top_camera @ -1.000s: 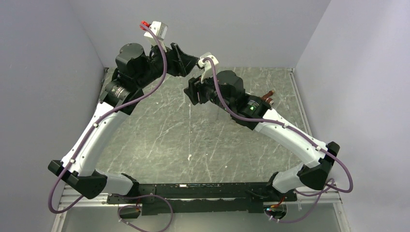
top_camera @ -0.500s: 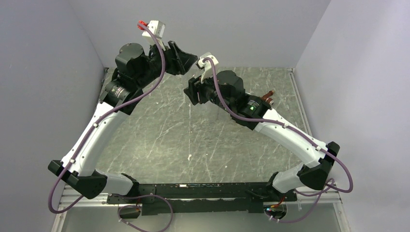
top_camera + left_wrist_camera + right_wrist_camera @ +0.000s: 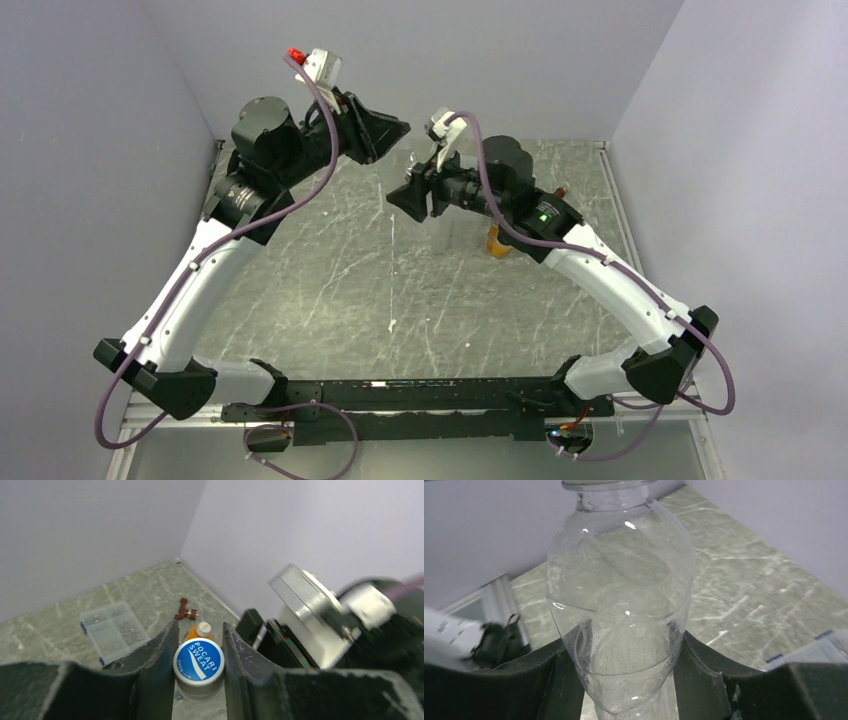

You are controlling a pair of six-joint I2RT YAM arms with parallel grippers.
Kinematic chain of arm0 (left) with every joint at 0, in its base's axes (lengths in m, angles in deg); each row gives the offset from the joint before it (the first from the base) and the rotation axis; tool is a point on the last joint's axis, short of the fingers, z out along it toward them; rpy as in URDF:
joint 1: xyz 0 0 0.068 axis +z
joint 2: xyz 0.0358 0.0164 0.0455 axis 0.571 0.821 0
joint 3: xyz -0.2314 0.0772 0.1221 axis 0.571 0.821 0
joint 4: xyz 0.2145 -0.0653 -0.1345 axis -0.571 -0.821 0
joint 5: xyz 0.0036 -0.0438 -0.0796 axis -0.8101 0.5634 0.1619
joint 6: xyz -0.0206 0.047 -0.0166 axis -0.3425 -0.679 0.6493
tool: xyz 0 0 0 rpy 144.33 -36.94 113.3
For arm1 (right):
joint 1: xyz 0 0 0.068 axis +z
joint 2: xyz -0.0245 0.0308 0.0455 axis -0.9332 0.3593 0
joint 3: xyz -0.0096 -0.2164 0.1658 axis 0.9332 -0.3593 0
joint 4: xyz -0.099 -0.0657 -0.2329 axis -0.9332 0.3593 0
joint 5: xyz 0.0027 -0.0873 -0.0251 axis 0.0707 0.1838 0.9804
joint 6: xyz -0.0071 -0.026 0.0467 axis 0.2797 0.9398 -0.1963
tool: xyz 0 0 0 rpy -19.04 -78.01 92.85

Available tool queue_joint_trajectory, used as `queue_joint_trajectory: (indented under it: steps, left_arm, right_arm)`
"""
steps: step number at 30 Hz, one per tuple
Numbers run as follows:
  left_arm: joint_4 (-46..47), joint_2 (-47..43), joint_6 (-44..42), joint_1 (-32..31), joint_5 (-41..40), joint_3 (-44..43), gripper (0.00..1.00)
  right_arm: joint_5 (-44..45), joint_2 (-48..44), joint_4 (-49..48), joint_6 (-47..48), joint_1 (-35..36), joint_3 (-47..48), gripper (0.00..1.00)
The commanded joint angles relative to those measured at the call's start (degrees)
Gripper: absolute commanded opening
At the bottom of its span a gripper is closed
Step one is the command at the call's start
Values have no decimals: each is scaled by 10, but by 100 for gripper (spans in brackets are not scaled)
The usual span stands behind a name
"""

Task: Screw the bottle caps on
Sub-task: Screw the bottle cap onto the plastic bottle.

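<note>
Above the far middle of the counter (image 3: 330, 280), your two arms meet in the air.

- Just changed: the left end effector (image 3: 398, 128) has drawn its jaws in. In the left wrist view they now press both sides of the blue cap (image 3: 199, 661), printed face toward the camera.
- A pale clear ring shows under the cap. I take it for the neck of the clear bottle (image 3: 619, 580), so the cap looks seated on the mouth, not yet turned down.
- The right end effector (image 3: 398, 200) is closed about the lower body of that bottle, fingers snug on either side, holding it off the counter.
- Meaning for the task: with the cap gripped and the bottle braced, twisting can probably begin. Watch for the cap sitting crooked on the thread.

Against the earlier overhead frames:
- The right arm has turned at the wrist, which now points more toward the left end effector.
- The orange bottle (image 3: 495, 241), hidden under that arm before, now shows upright on the counter beneath its forearm.
- The left wrist sits almost where it did.
- The two end effectors remain close, one above the other.
</note>
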Motion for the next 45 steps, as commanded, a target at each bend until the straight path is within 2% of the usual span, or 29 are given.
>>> queue_joint_trajectory:
  steps: [1, 7, 12, 14, 15, 18, 19, 20, 21, 22, 24, 27, 31, 35, 41, 45]
  left_arm:
    - [73, -62, -22, 0, 163, 40, 8]
    - [164, -80, 13, 1, 408, 66, 3]
    - [275, -74, 98, 1, 546, 77, 3]
    - [278, -69, 108, 2, 568, 71, 4]
    - [261, -67, 98, 1, 569, 64, 8]
    - [164, -74, 21, 1, 511, 39, 41]
    - [120, -82, -10, 2, 473, 32, 66]
    - [94, -90, -30, 1, 424, 30, 84]
    - [79, -97, -45, 1, 375, 30, 93]
    - [67, -104, -57, 1, 333, 29, 99]
    - [47, -114, -70, 1, 231, 25, 99]
    - [36, -121, -80, 1, 145, 23, 100]
    - [44, -116, -75, 1, 89, 15, 99]
    - [53, -97, -68, 2, 87, 0, 99]
    - [16, -61, -66, 1, -6, -35, 99]
    - [1, -38, -64, 1, -33, -50, 96]
  right_arm:
    - [-272, -54, -97, -36, -55, -26, 19]
    - [-542, -66, -256, -139, -70, -55, 19]
    - [-646, -56, -431, -282, -69, -73, 19]
    - [-656, -54, -448, -297, -69, -70, 19]
    - [-656, -54, -432, -284, -69, -65, 19]
    - [-621, -61, -318, -200, -69, -40, 20]
    - [-601, -62, -264, -161, -69, -28, 20]
    - [-575, -65, -216, -127, -69, -18, 20]
    - [-546, -69, -182, -105, -69, -13, 21]
    - [-511, -73, -150, -82, -69, -10, 21]
    - [-447, -84, -106, -56, -68, -16, 22]
    - [-338, -94, -71, -32, -61, -24, 24]
    - [-175, -95, -54, -26, -42, -34, 24]
    - [-51, -82, -51, -34, -23, -30, 23]
    - [43, -53, -38, -29, 6, -8, 23]
    - [84, -34, -29, -21, 27, 9, 22]
